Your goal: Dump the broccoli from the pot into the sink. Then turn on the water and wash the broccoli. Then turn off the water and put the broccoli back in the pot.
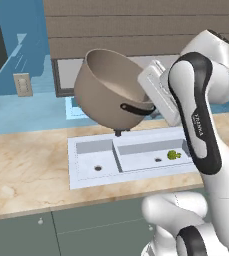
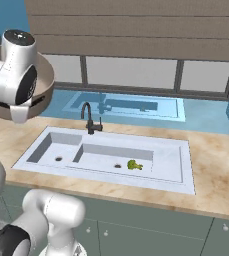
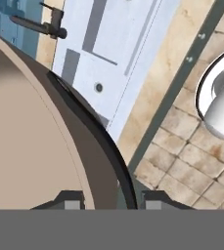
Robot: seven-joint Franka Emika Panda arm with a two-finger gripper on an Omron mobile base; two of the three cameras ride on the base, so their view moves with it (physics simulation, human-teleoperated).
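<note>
The grey-brown pot [image 1: 108, 92] hangs tilted above the white sink [image 1: 86, 179], its taupe inside turned toward the left base camera. My gripper [image 1: 150, 106] is shut on the pot's rim by a black side handle [image 1: 136, 108]. In the hand view the rim and handle [image 3: 101, 136] pass between my gripper's [image 3: 112, 201] two tips. The broccoli [image 1: 173, 155] lies in the sink's right basin, near the drain [image 2: 134, 165]. In the right base view my arm hides much of the pot [image 2: 45, 87]. No water runs from the black faucet [image 2: 89, 118].
A marble-patterned counter [image 2: 216, 170] surrounds the sink [image 2: 186, 172]. A window with a blind runs along the wall behind it. Grey-green cabinet fronts [image 1: 86, 227] stand below the counter. A wall outlet [image 1: 23, 84] is at the left.
</note>
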